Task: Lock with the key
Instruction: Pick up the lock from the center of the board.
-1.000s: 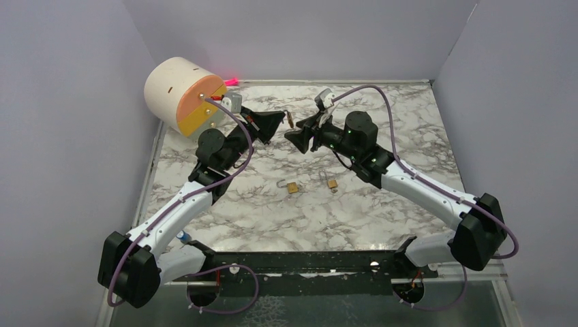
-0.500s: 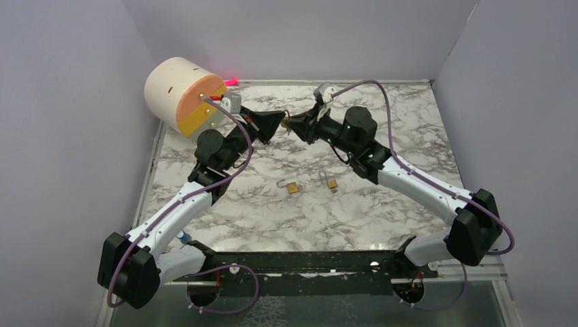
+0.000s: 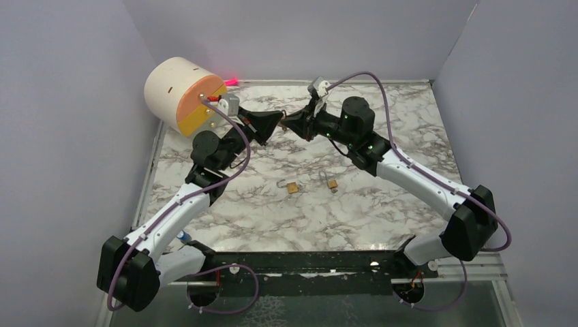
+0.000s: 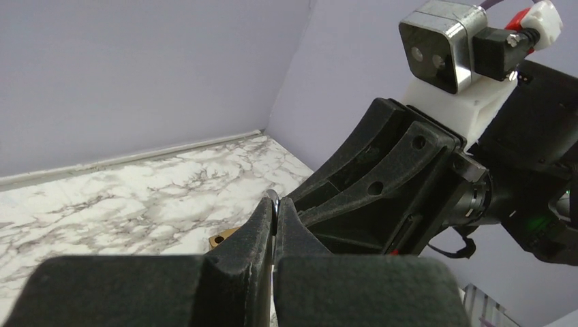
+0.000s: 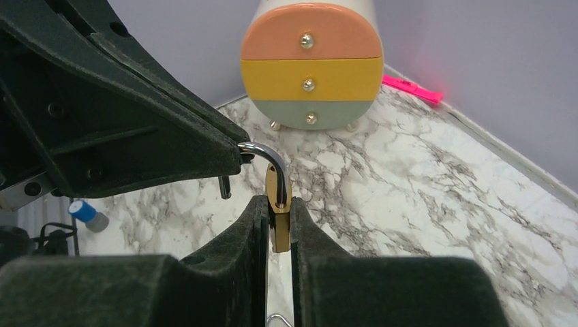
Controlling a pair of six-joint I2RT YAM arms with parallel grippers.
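Where the two arms meet over the far middle of the marble table (image 3: 382, 102), the top view shows only that the left gripper (image 3: 278, 122) and the right gripper (image 3: 289, 122) come tip to tip; what is between them is too small to tell there. The biggest object, a round drawer unit (image 3: 178, 92), lies on its side at the far left corner. From above its face shows orange and yellow, while the right wrist view shows three fronts, orange, yellow and grey-green, each with a small knob. The right wrist view also makes clear the padlock (image 5: 278, 204): its brass body stands upright in the air, pinched between the right gripper's two pads, and its steel shackle (image 5: 268, 153) curves up and to the left into the left gripper's finger. A short steel end shows below that finger, apart from the body. The left wrist view adds that the left gripper's pads are pressed together on a thin metal edge, with the right gripper just behind it and a bit of brass below. Two more padlocks (image 3: 292, 187) (image 3: 332, 184) lie near each other on the middle of the table, well apart from the grippers, seen whole only from above. A pink mark (image 3: 232, 81) sits at the far edge, just right of the drawer unit.
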